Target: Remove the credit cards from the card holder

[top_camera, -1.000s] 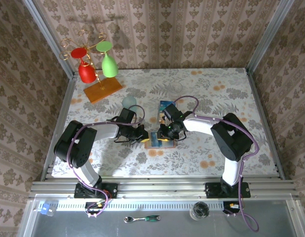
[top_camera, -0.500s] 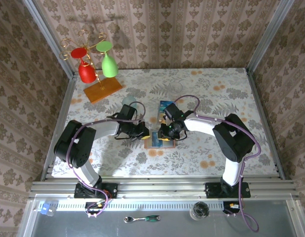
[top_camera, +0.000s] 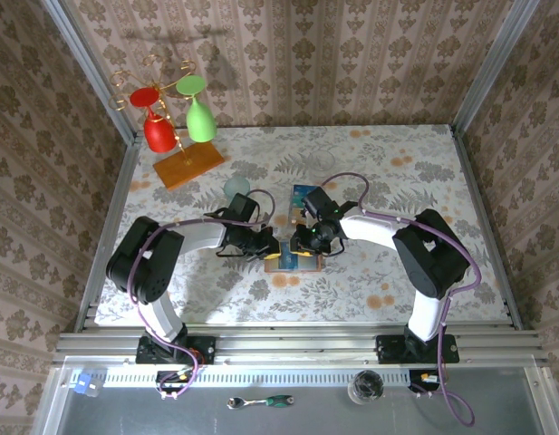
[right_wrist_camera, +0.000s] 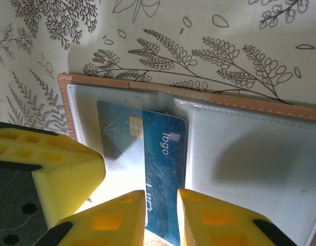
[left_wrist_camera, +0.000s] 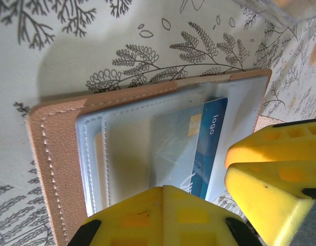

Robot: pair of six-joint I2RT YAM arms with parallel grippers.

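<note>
Movement over the last second has all been on the left: the left gripper (top_camera: 268,246) has slid in from just beside the card holder (left_wrist_camera: 50,154) and now sits on the holder's left end, jaws fully closed with nothing between them, apparently pressing down on it. The right gripper (top_camera: 306,241) has hardly shifted and stays over the holder's right half. From its wrist camera I see its jaws a narrow gap apart, with the exposed strip of the blue card (right_wrist_camera: 165,154) showing through that gap. I cannot tell whether the fingertips touch the card, and nothing is pinched as far as I can see. The card is still in the holder, half under the clear inner pocket and half poking out toward the middle fold, and the holder lies open and flat on the table (top_camera: 397,163). What looks like a loose card (top_camera: 302,191) lies just beyond the holder's far edge, so I judge one is already out. I read the left arm's arrival as the brace I needed: with the holder pinned, I expect the right side can draw the card out without dragging the holder along.
</note>
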